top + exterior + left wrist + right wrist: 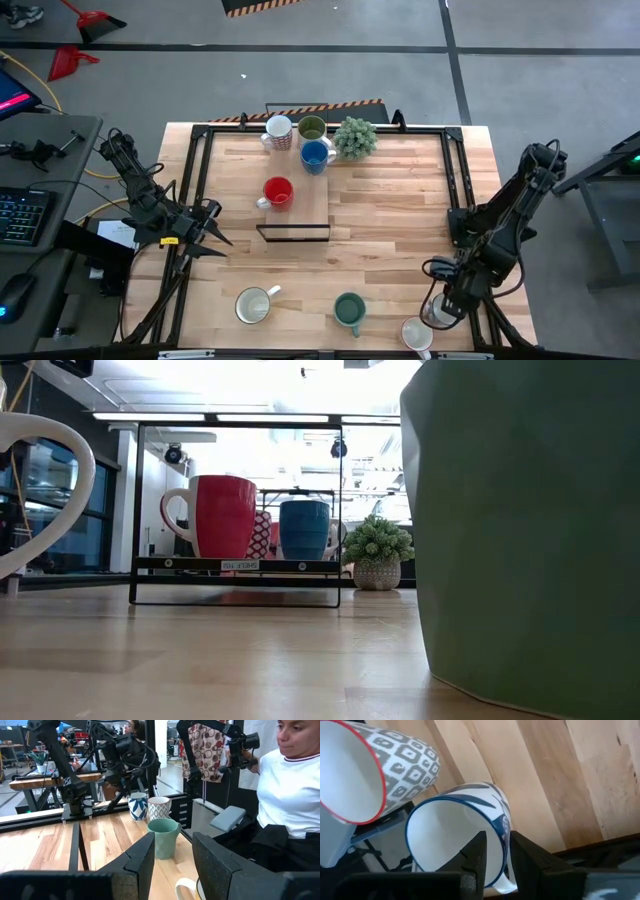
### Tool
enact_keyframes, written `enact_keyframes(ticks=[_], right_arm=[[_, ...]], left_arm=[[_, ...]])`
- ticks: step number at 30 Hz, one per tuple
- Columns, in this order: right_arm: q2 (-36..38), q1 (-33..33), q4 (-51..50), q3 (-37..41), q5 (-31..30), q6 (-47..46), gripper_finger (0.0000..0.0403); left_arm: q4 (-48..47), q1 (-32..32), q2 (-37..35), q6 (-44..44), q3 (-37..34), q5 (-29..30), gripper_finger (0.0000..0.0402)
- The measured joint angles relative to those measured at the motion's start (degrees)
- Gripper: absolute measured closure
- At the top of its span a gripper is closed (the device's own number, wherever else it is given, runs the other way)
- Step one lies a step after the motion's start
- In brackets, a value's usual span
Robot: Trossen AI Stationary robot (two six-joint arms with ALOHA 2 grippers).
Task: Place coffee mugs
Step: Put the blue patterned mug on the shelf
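My right gripper (440,308) hangs over the table's near right corner, part open at a blue-and-white mug (460,835). That mug stands beside a grey-patterned, red-rimmed mug (375,775). My left gripper (172,865) waits open and level at the table's left edge, nothing between its fingers. A teal mug (349,310) and a cream mug (253,305) stand on their bases near the front edge. On the black rack (293,232) stand a red mug (277,191) and a blue mug (316,155). An olive mug (312,128) and a white patterned mug (278,131) are behind them. My right gripper has yet to pinch the blue-and-white mug's wall at the rim (501,827), one finger (475,857) inside the mug and the other outside. The fingers come steeply from above. The mug's base (137,818) appears to rest on the table in the left wrist view.
A small potted plant (355,137) stands at the far side, right of the rack. A black frame (455,170) runs around the tabletop. A person in a white shirt (290,785) sits beyond the table's near right corner. Bare wood (390,230) lies between the rack and the right arm.
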State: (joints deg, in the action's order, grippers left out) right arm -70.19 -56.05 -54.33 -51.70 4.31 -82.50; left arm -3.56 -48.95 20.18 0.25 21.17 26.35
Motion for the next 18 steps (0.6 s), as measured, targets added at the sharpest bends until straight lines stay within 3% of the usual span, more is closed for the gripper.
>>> enact_keyframes(ticks=[8,18], right_arm=[[-5.30,0.00,0.73,0.02,0.17,2.97,0.0336],[-12.41,0.17,3.67,0.02,-1.70,13.72,0.0336]], left_arm=[[0.01,0.00,-0.02,0.00,0.00,0.00,0.0282],[0.01,0.00,0.00,0.00,0.00,0.03,0.0282]])
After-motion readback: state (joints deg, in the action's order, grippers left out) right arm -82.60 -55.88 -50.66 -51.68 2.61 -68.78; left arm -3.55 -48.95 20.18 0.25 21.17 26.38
